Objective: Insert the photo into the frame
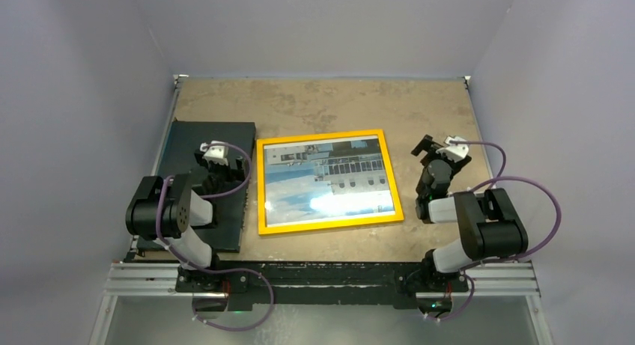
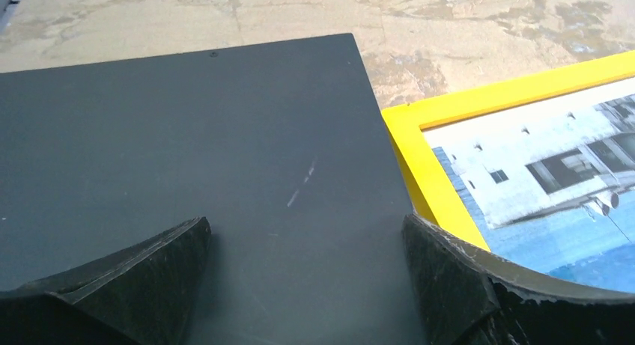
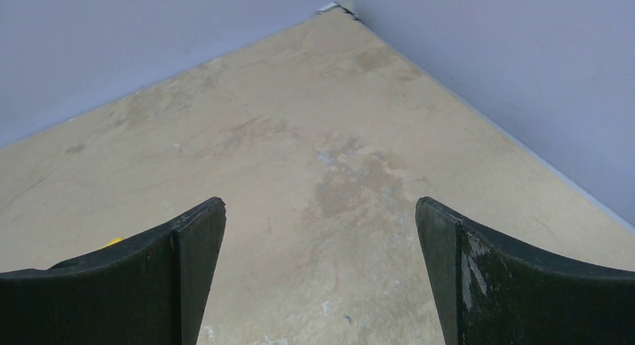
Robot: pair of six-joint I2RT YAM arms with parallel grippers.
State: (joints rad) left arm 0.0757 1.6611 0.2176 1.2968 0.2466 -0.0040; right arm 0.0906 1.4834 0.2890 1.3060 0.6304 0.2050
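Frame (image 1: 327, 225): yellow border, lay flat mid-bench, a bit nearer the near edge than the far one, turned slightly off square.
Photo (image 1: 329, 184): sat inside the yellow border, flat; building part twd far edge, blue sky twd near edge; glare patch near its near-right corner.
Black board (image 2: 187, 135): flat along left edge of the bench (image 1: 322, 105); its right side ran just beside the frame's left side. Touching or not: couldn't tell.
Left gripper (image 2: 307, 233): fingers (image 2: 150, 270) spread apart, nothing btwn them; hung low over the black board, frame's far-left corner just to its right.
Right gripper (image 3: 320, 206): fingers (image 3: 180, 270) spread apart, nothing held; over bare bench near right edge, just right of the frame, aimed twd far-right corner.
Arms: left arm over the board by the near-left corner, right arm by the near-right corner, both clear of frame & photo.
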